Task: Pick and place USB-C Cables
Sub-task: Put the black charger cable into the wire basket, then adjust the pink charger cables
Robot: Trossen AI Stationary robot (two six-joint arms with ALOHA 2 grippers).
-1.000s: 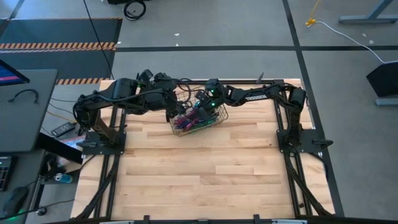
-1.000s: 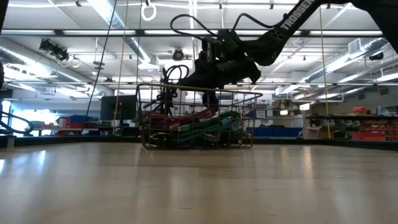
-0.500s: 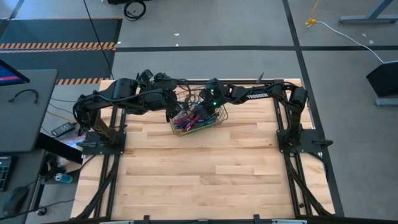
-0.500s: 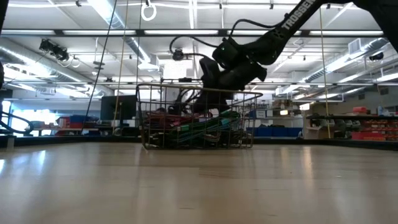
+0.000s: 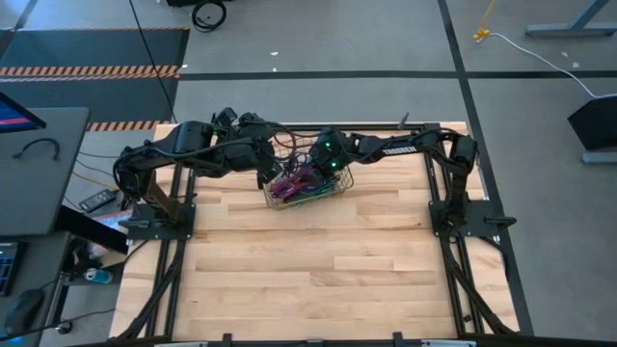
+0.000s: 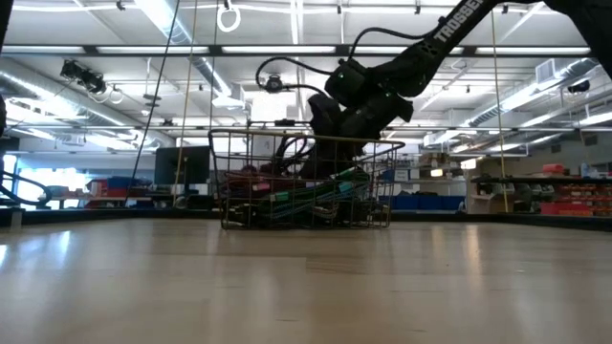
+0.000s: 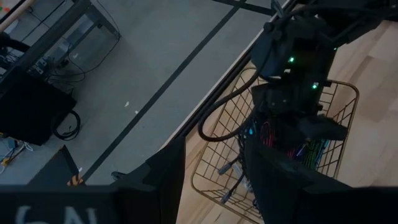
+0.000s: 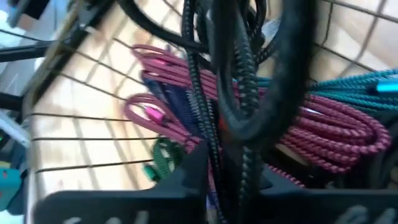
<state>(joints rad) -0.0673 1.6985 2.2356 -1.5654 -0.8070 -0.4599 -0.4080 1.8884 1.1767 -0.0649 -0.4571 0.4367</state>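
Both views differ: right gripper (image 8: pixel 227 171) clamps a black cable (image 8: pixel 217 74) up close, hidden overhead; left gripper (image 7: pixel 211 180) open

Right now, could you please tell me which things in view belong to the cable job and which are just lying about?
Part of the job:
- USB-C cables
- wire basket holding them
- right gripper, down inside the basket
- left gripper, by the basket's edge

Lying about:
- remote beside the table
- coil of black cable on the floor
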